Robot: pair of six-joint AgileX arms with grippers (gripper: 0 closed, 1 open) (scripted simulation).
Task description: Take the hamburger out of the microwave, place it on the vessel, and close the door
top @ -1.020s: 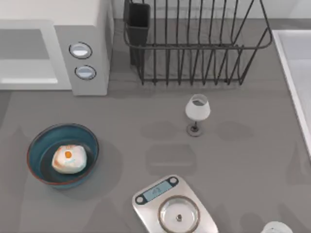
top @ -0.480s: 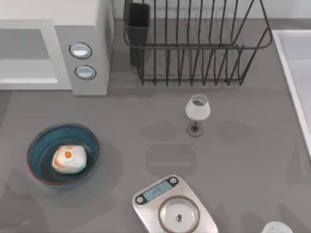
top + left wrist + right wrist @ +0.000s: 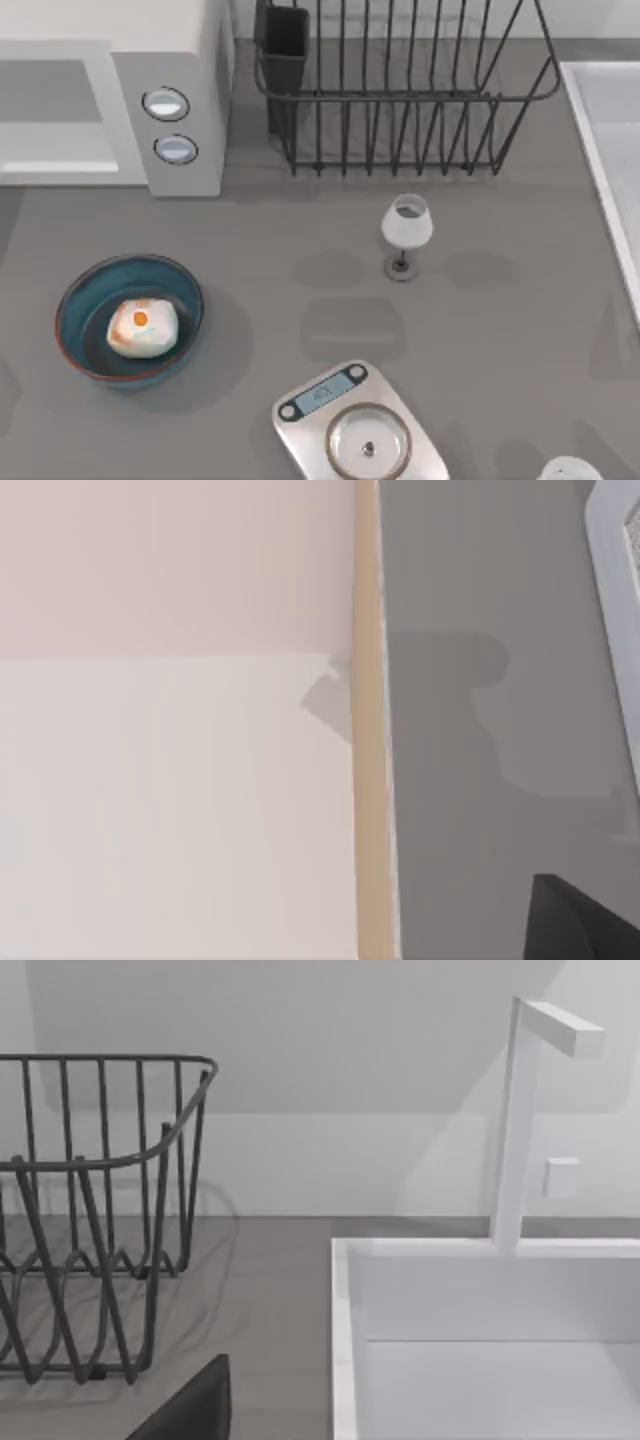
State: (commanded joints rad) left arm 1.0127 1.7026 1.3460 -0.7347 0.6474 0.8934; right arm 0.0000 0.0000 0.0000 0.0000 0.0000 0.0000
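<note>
The hamburger (image 3: 142,327), a whitish lump with orange patches, lies inside the vessel (image 3: 78,300), a blue-teal bowl with a reddish-brown rim at the table's front left. At the back left stands the white microwave (image 3: 185,60), its two knobs to the right of the door (image 3: 50,110). The door stands open, swung out to the left. A dark part of my left gripper (image 3: 580,925) hangs over the table's left edge. A dark part of my right gripper (image 3: 190,1410) is near the dish rack and sink.
A black wire dish rack (image 3: 400,90) fills the back middle. A small wine glass (image 3: 406,232) stands in front of it. A steel scale (image 3: 360,430) sits at the front middle. A white sink (image 3: 610,150) with a tap (image 3: 520,1120) borders the right side.
The arm shadow on the table's front left has slid off toward the left edge. Hamburger, bowl and microwave have stayed where they were.
</note>
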